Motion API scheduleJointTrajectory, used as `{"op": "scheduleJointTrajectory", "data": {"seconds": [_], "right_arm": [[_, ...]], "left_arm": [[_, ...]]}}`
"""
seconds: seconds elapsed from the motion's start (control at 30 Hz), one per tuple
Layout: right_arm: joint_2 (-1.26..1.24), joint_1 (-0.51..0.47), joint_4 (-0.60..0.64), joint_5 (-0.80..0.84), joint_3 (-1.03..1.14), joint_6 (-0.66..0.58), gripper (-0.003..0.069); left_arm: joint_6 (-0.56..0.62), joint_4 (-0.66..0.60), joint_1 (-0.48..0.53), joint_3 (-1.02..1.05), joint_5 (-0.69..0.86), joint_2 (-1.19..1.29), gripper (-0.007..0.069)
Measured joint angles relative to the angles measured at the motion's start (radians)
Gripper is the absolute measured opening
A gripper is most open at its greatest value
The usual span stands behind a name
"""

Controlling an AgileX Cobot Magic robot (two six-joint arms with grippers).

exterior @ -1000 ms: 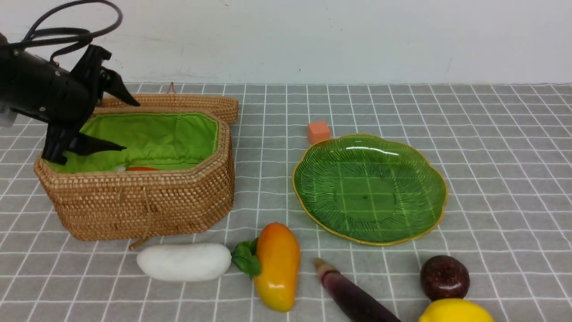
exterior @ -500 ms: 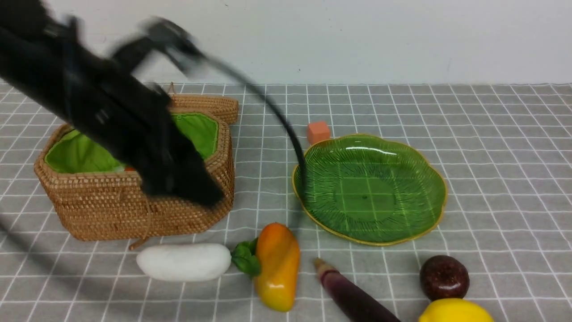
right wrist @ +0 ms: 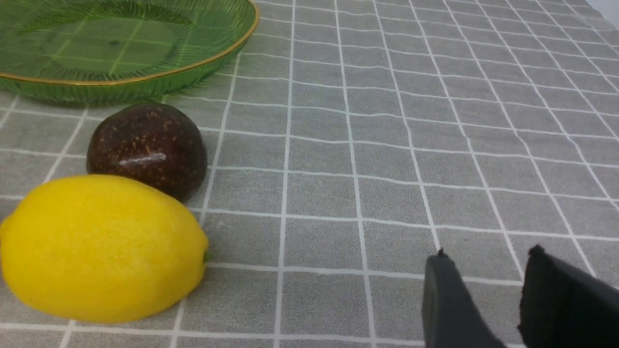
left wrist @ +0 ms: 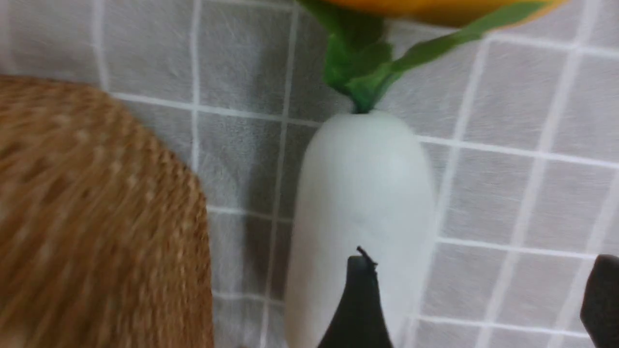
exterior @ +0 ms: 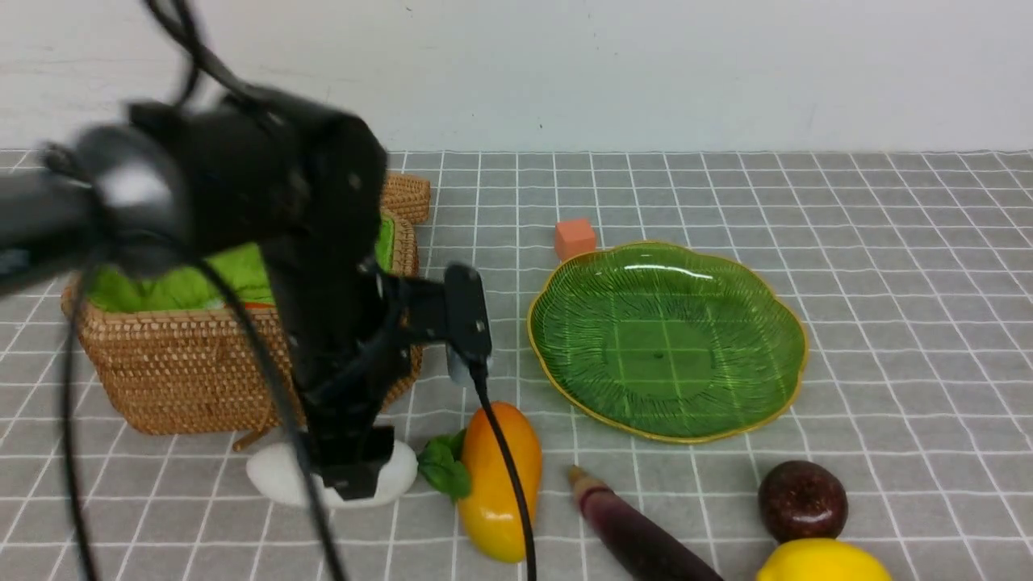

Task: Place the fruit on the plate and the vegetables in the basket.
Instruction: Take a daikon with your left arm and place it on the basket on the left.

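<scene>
Just beside basket wall, radish.

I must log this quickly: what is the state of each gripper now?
Left gripper: open, at the radish, holding nothing.
Right gripper: slightly open, empty.

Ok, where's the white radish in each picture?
Front view: radish low on the left, in front of the basket, half hidden by the left gripper.
Left wrist view: middle of the picture, beside the basket.
Right wrist view: not there.
Shared landmark: the woven basket.
</scene>
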Motion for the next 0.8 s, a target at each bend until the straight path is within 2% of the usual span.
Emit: {"op": "scheduleJointTrajectory", "data": {"seconds": [0.1, 0.37, 0.47, 0.8], "right_arm": [[0.0, 0.0, 0.0, 0.0, 0.0, 0.0, 0.024], [0.0, 0.0, 0.0, 0.0, 0.0, 0.0, 0.024], [0.0, 0.0, 0.0, 0.0, 0.0, 0.0, 0.024], [0.0, 0.0, 0.0, 0.0, 0.0, 0.0, 0.024]], "left_arm": [[-0.015, 0.042, 0.0, 0.0, -0.071, 0.073, 0.056], [-0.031, 0.052, 0.0, 0.0, -0.097, 0.137, 0.0551], [-0.078, 0.032, 0.0, -0.002, -0.071, 0.138, 0.0501], [-0.143, 0.027, 0.0, -0.002, 0.03, 0.036, 0.0497]]}}
